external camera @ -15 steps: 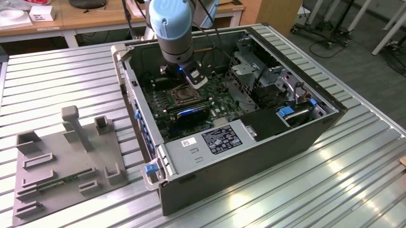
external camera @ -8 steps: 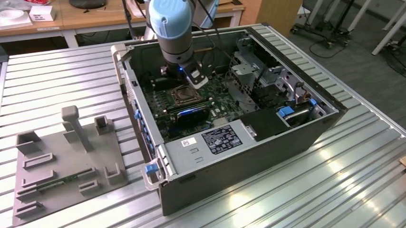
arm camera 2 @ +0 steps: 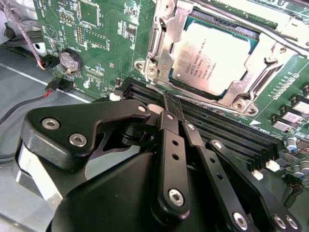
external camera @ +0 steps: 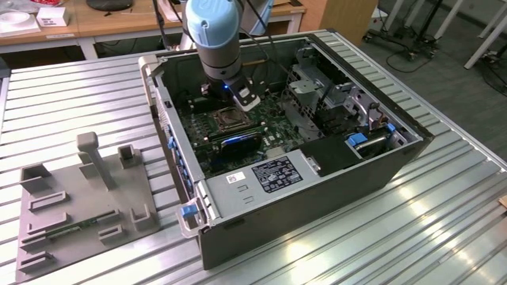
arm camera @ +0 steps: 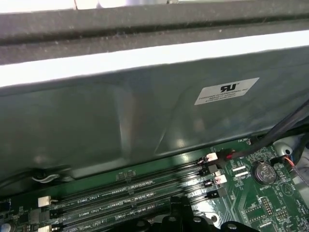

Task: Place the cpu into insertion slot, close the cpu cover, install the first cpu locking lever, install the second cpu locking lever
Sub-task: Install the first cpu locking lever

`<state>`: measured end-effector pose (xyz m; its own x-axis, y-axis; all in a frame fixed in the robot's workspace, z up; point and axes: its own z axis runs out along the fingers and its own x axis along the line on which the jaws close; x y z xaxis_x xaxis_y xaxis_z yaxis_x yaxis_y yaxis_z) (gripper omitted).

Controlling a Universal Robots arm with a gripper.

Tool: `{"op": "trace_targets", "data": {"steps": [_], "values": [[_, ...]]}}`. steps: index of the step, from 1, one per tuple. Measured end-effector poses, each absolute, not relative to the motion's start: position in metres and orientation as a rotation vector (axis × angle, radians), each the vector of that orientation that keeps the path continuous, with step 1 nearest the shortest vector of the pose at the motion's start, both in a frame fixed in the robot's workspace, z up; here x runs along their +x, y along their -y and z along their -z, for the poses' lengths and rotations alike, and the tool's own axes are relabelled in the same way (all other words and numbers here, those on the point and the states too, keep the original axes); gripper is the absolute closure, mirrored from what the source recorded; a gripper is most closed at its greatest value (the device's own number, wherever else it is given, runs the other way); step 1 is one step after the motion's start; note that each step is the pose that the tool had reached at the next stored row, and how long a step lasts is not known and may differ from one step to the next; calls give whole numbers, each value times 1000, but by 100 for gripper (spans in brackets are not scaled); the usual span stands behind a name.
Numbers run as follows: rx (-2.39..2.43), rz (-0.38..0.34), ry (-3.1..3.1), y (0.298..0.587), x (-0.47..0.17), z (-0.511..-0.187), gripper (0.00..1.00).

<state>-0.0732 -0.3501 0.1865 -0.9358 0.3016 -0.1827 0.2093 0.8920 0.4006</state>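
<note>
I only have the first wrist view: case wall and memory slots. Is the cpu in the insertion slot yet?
Observer: Yes. The second wrist view shows the cpu seated flat, top face up.
Operator: And the cpu cover?
Observer: The cpu cover is down, its silver frame lying on the cpu's edges.
Operator: Where is the gripper?
Observer: In the exterior view the gripper is inside the open computer case, just above the insertion slot.
</note>
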Motion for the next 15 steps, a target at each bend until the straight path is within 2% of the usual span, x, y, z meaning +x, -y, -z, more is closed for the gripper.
{"op": "trace_targets", "data": {"steps": [15], "values": [[386,-549,-2820,348,-73,-184,89]]}}
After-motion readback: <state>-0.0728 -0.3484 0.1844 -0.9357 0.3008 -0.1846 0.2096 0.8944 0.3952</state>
